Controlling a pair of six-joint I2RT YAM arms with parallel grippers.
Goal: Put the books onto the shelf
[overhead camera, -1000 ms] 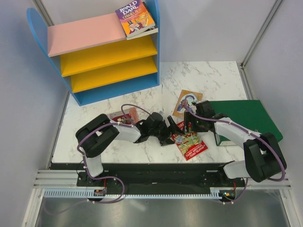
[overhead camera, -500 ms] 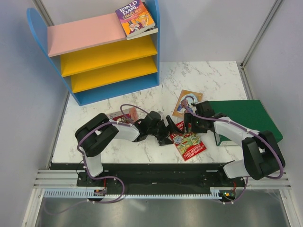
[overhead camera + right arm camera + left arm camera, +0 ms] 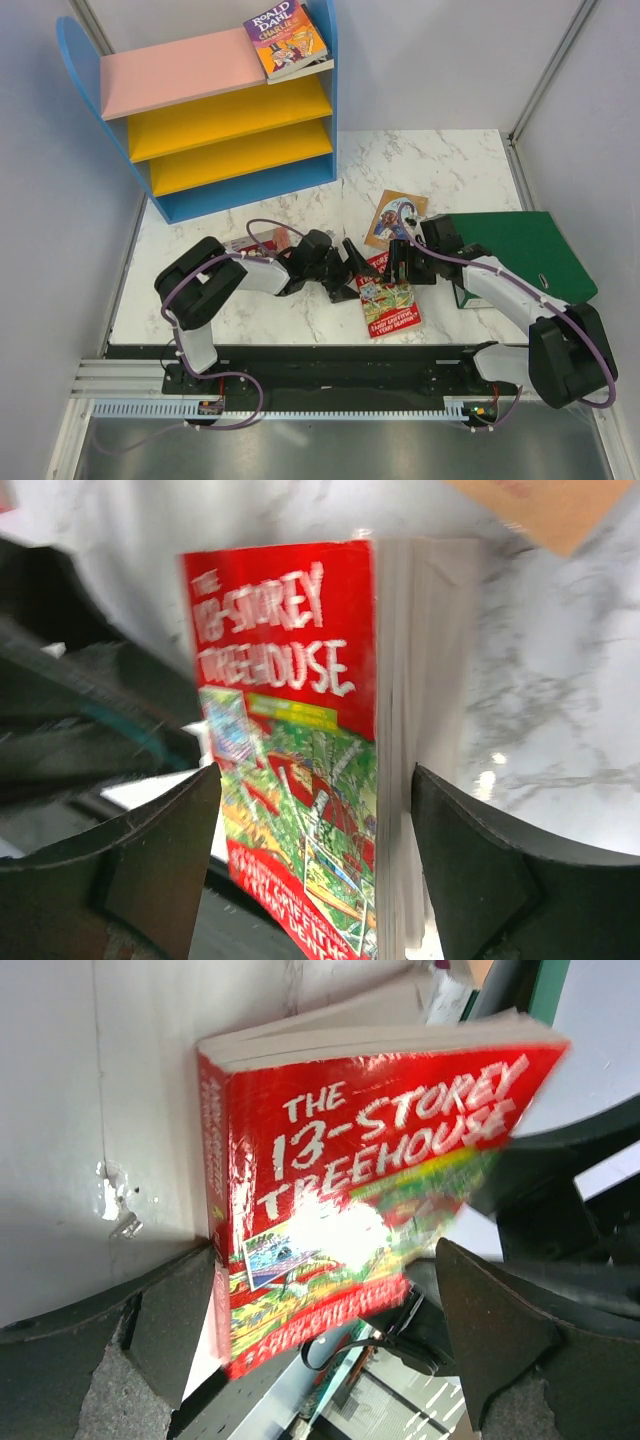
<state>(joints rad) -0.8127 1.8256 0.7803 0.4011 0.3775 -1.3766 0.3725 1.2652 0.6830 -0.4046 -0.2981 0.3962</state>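
Seen from my remote station: the marble surface (image 3: 440, 165) carries the red Treehouse book (image 3: 390, 305), which lies near the front edge, its cover facing up and its top edge between my two arms.

Well beyond that book and to its left stands the shelf (image 3: 180, 72). The Roald Dahl book (image 3: 285, 38) already lies flat on the right end of the pink top board. The green binder (image 3: 525, 255) lies flat to the right of the red book, partly under my right arm. The tan book (image 3: 392, 215) lies just beyond the red book. The pink-red book (image 3: 262, 241) lies to the red book's left, half hidden by my left arm.

My left gripper (image 3: 352, 270) reaches in at the red book's upper left. Its jaws are spread fully and hold nothing. The wrist view shows one finger (image 3: 170, 1320) against the spine and a gap on the other side.

My right gripper (image 3: 400, 262) meets the same book from the upper right with its jaws wide. One finger is over the cover (image 3: 290, 730), the other beyond its right edge. I cannot tell whether they are clamping it.
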